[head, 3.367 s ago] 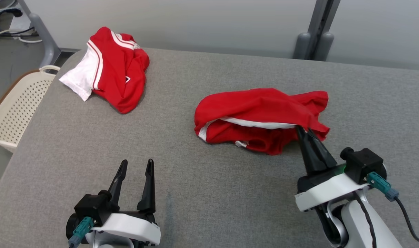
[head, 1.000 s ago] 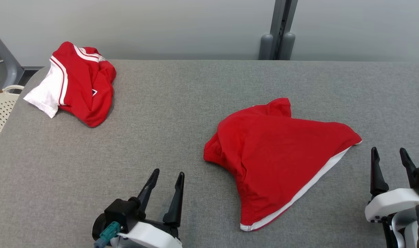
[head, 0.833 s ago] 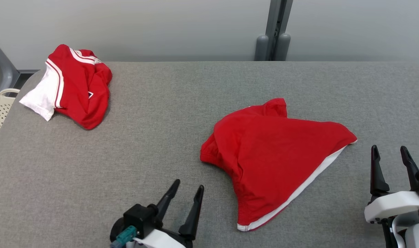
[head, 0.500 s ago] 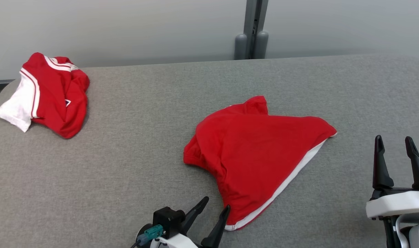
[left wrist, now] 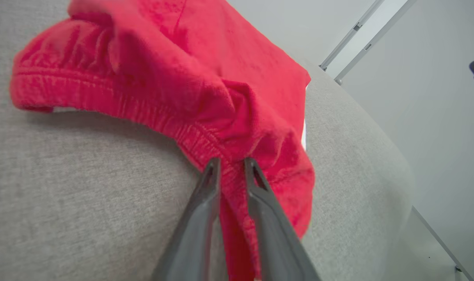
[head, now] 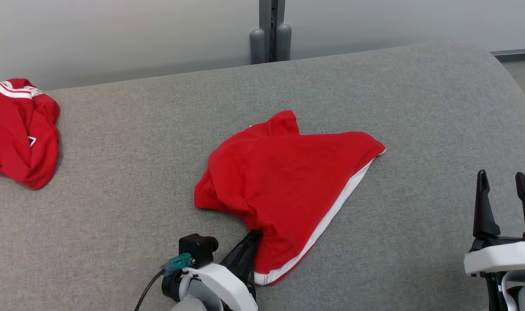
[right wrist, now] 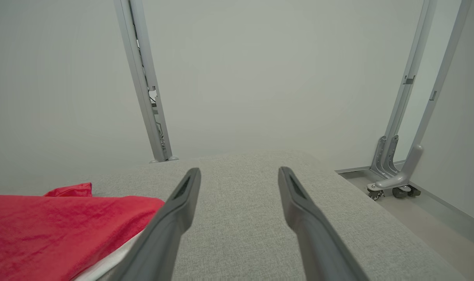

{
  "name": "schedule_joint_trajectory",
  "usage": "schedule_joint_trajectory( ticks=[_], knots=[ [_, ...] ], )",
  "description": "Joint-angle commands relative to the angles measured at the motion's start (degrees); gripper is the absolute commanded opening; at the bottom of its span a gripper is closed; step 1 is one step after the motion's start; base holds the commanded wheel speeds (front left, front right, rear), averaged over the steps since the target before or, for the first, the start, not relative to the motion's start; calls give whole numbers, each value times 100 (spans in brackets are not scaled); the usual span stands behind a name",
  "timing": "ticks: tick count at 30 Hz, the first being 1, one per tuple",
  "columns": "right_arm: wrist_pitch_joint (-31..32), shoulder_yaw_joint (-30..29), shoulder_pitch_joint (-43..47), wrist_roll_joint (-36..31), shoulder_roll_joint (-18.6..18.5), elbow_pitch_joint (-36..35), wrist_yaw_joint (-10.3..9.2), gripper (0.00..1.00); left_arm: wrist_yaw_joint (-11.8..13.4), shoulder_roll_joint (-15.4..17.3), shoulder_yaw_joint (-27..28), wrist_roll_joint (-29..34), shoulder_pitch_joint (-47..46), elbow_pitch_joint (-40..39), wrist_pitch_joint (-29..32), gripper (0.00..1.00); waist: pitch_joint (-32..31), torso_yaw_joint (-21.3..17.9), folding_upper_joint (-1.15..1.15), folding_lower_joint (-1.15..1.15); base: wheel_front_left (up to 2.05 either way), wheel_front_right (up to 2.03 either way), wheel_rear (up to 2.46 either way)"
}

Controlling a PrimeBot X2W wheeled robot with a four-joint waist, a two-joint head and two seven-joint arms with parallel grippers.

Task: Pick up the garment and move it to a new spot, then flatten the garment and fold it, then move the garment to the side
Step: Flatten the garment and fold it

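The garment (head: 288, 172) is a red piece with a white edge strip, lying spread in the middle of the grey padded table (head: 115, 181). My left gripper (head: 254, 236) is at its near left corner, fingertips tucked into the cloth. In the left wrist view the two fingers (left wrist: 211, 183) stand close together, pinching the gathered red hem of the garment (left wrist: 174, 66). My right gripper (head: 502, 179) stands open over bare table to the right of the garment, nothing between its fingers. In the right wrist view that gripper (right wrist: 238, 173) has the garment (right wrist: 45, 226) at its lower left.
A second red-and-white garment (head: 20, 129) lies bunched at the table's far left. Grey posts (head: 268, 39) rise behind the table against a pale wall. The table's rounded right edge (head: 510, 86) drops to the floor.
The head camera has swung right. My left gripper moved forward and right to the garment's near corner and closed on the hem. The right gripper opened.
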Motion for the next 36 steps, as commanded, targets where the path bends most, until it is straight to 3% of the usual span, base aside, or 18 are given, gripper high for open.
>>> schedule_joint_trajectory(
  ticks=[1,7,16,28,34,35,36],
  knots=[
    [-30,-25,24,20,-24,-15,12,100,-20,34,20,-9,-105,-8,-34,0,13,-12,0,0,0,0,0],
    [-30,-81,53,51,-24,-13,12,100,-44,66,564,252,-125,-378,-35,0,23,34,0,0,0,0,0],
    [-30,-50,2,71,-25,33,12,100,19,386,1477,801,-243,-1038,-35,0,24,133,0,0,0,0,0],
    [-30,192,-255,120,-24,86,12,100,-25,784,1682,1102,-1460,657,-34,0,344,-162,0,0,0,0,0],
    [-30,195,-235,151,-24,131,12,100,-122,696,1646,1163,-1752,1226,-25,0,423,-273,0,0,0,0,0],
    [-30,183,-222,151,-24,138,12,100,-138,681,1668,1175,-1739,1249,-25,22,421,-269,0,0,0,0,0],
    [-30,171,-205,146,-24,142,12,100,-150,659,1708,1175,-1703,1248,-25,53,414,-257,0,0,0,0,0]
  ],
)
